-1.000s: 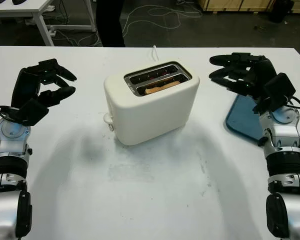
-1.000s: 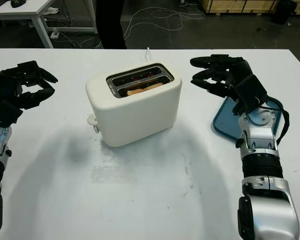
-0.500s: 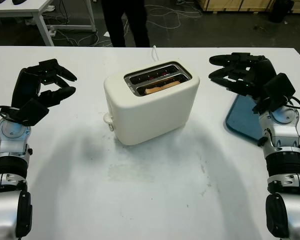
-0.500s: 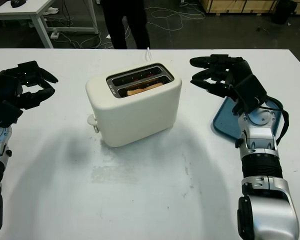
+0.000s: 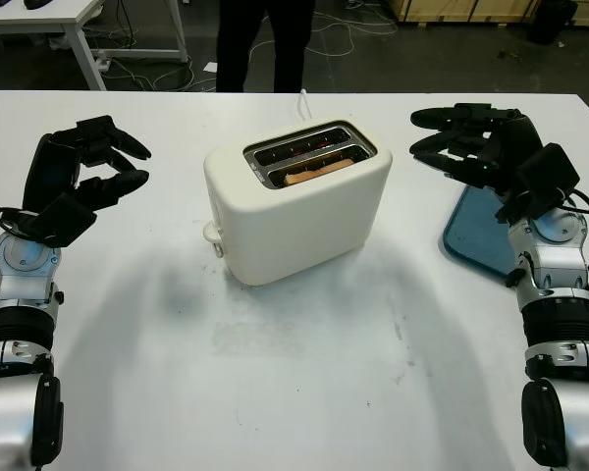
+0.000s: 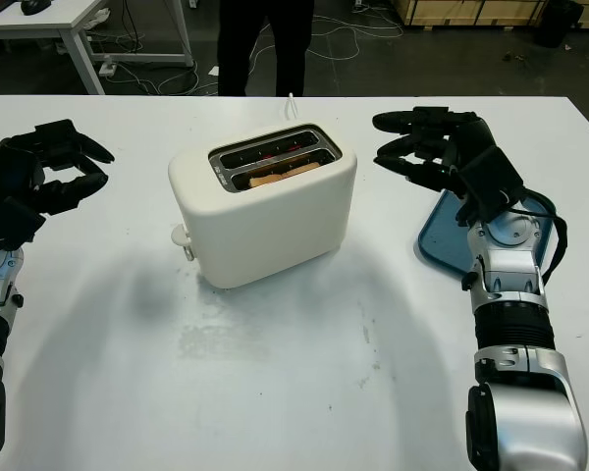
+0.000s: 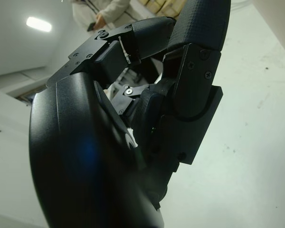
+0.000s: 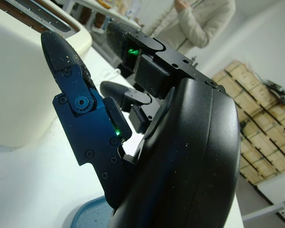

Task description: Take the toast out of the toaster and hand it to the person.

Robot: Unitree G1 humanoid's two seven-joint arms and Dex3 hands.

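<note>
Toast seated in the toaster, both hands raised and empty on either side.

The toast [image 5: 317, 171] lies low in the nearer slot of the cream toaster [image 5: 296, 211], only its top edge visible, its long axis following the slot from the robot's near left to far right. The toaster stands mid-surface [image 5: 304, 363]. The right hand [image 5: 468, 145] hovers just beside the toaster's right end, holding nothing, fingers [image 5: 434, 118] loosely extended toward it; a blue tray [image 5: 473, 235] lies beneath its wrist. The left hand [image 5: 86, 167] hangs well apart, fingers curled. The right hand appears nearer to the slot. A person [image 5: 265, 39] stands beyond the far edge.
</note>
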